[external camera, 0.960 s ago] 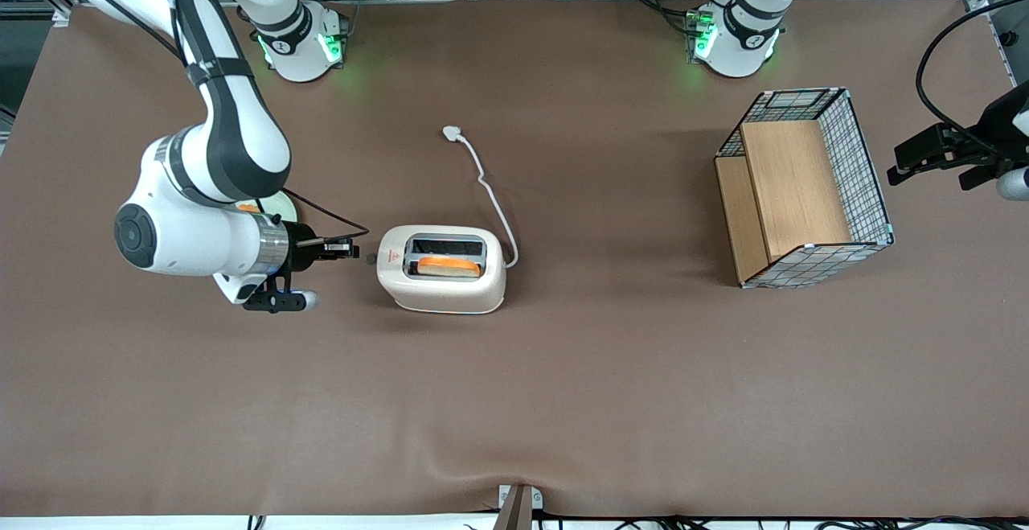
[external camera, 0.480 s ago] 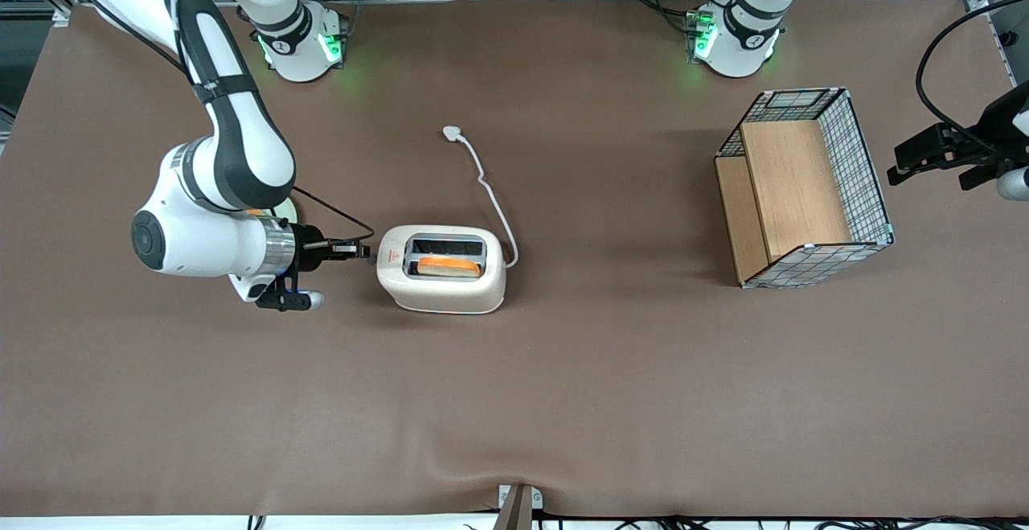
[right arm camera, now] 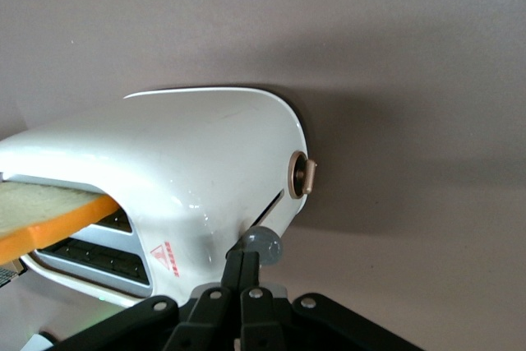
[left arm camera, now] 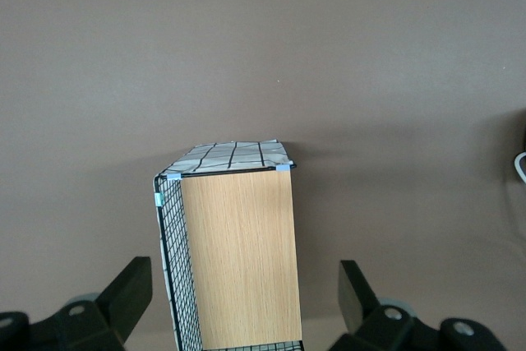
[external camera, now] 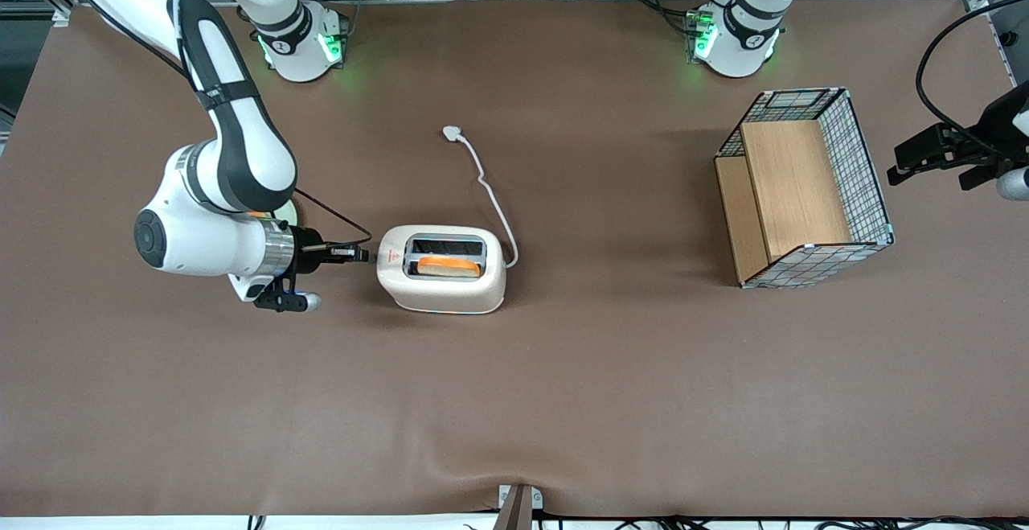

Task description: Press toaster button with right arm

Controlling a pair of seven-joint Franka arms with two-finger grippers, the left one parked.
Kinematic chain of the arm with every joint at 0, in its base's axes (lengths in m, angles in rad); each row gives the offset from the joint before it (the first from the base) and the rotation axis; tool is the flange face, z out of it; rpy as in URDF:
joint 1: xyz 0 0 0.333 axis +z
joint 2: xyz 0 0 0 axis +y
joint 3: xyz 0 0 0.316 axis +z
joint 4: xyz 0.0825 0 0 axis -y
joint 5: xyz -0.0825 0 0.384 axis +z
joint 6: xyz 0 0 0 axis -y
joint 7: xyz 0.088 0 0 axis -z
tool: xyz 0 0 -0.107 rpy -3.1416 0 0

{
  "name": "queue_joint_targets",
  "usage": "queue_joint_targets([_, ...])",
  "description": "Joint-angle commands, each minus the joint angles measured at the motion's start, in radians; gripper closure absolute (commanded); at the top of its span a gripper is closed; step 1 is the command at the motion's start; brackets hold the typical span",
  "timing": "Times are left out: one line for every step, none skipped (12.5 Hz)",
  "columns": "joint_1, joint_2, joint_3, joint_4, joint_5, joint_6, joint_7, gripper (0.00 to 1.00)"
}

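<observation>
The cream-white toaster [external camera: 442,273] stands mid-table with a slice of toast [external camera: 448,266] in the slot nearer the front camera. Its white cord [external camera: 482,180] trails away from that camera. The right arm [external camera: 233,160] reaches steeply down from the working arm's end. Its gripper [external camera: 363,255] is shut and empty, with its tips at the toaster's narrow end. In the right wrist view the shut gripper [right arm camera: 245,256] touches the pale grey button [right arm camera: 264,246], which sticks out of the end slot of the toaster [right arm camera: 189,162]. A round tan dial [right arm camera: 302,177] sits beside the slot.
A pale green plate [external camera: 283,210] with something orange on it lies mostly hidden under the right arm's wrist. A wire basket with wooden shelves [external camera: 804,188] lies toward the parked arm's end and also shows in the left wrist view [left arm camera: 234,244].
The right arm has moved down a little at the toaster. The gripper tips now meet the toaster's narrow end at the button. The toaster has not moved.
</observation>
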State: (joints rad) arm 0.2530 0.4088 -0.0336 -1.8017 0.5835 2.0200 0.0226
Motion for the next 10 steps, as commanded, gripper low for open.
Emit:
queue_joint_targets([-0.004, 0.010, 0.004, -0.016, 0.030, 0.022, -0.027, 1.00])
queue_joint_targets([-0.004, 0.011, 0.004, -0.016, 0.030, 0.022, -0.027, 1.00])
queue_joint_targets([-0.003, 0.021, 0.004, -0.019, 0.030, 0.022, -0.027, 1.00])
queue_joint_targets([-0.003, 0.030, 0.004, -0.019, 0.030, 0.022, -0.027, 1.00])
queue_joint_targets([-0.003, 0.034, 0.004, -0.019, 0.030, 0.022, -0.027, 1.00])
queue_joint_targets([-0.003, 0.038, 0.004, -0.019, 0.030, 0.020, -0.027, 1.00])
queue_joint_targets([-0.003, 0.041, 0.006, -0.019, 0.030, 0.022, -0.030, 1.00])
queue_joint_targets([-0.004, 0.047, 0.004, -0.019, 0.030, 0.020, -0.045, 1.00])
queue_joint_targets([-0.009, 0.051, 0.006, -0.019, 0.032, 0.020, -0.052, 1.00])
queue_joint_targets([-0.011, 0.059, 0.006, -0.019, 0.032, 0.020, -0.061, 1.00])
